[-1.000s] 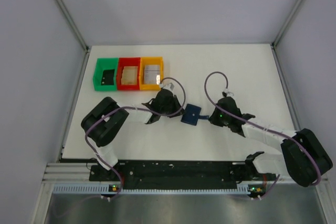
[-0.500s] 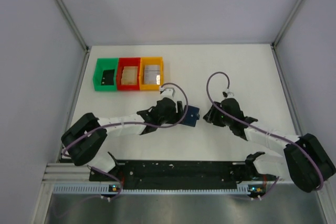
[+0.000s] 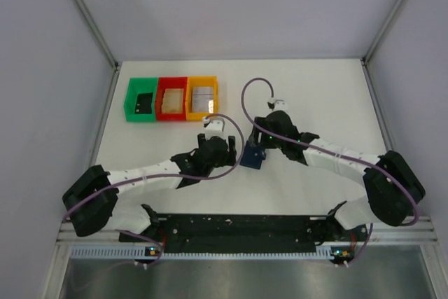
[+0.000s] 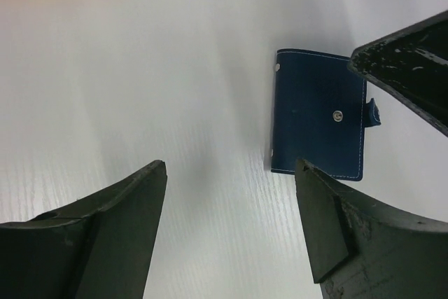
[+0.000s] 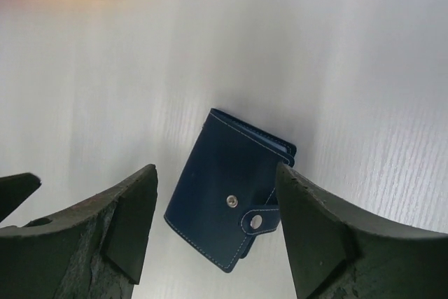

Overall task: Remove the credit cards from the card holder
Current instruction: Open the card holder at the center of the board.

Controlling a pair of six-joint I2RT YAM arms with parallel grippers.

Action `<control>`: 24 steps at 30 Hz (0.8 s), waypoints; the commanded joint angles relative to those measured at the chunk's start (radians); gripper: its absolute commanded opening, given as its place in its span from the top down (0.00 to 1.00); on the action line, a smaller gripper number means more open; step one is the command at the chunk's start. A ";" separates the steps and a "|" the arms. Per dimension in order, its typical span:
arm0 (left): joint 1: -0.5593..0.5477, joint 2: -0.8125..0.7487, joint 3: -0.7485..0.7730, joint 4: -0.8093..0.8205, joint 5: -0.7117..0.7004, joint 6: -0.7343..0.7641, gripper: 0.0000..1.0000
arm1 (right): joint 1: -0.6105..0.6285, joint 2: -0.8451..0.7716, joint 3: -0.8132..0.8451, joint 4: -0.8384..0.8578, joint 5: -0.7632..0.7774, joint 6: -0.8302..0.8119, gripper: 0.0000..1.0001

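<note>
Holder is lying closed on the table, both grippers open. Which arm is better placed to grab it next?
Right, probably. In its wrist view the holder lies between the open fingers of the right gripper. In the left wrist view it sits off to one side, outside the fingers of the left gripper.

Top cam high, far; wrist cams close, share card holder (image 4: 318, 113).

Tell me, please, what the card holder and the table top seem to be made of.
The card holder looks like matte dark blue leather or faux leather: pale stitching lines its edges, and its shiny snap studs look metal. The table top may be white plastic sheet: faintly ribbed, with a soft sheen.
</note>
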 commanded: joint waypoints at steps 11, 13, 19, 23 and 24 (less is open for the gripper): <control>-0.062 -0.005 0.005 0.042 -0.075 0.080 0.21 | 0.053 0.102 0.105 -0.264 0.249 -0.047 0.31; -0.073 0.009 0.022 0.039 -0.078 0.090 0.21 | 0.053 0.096 0.097 -0.281 0.260 -0.044 0.30; -0.103 0.051 0.060 0.035 -0.092 0.113 0.21 | 0.046 0.050 0.056 -0.309 0.289 -0.016 0.30; -0.117 0.090 0.096 0.032 -0.097 0.138 0.21 | 0.028 -0.005 0.019 -0.312 0.284 -0.002 0.31; -0.120 0.101 0.111 0.027 -0.100 0.146 0.21 | 0.022 -0.011 0.011 -0.313 0.281 -0.002 0.30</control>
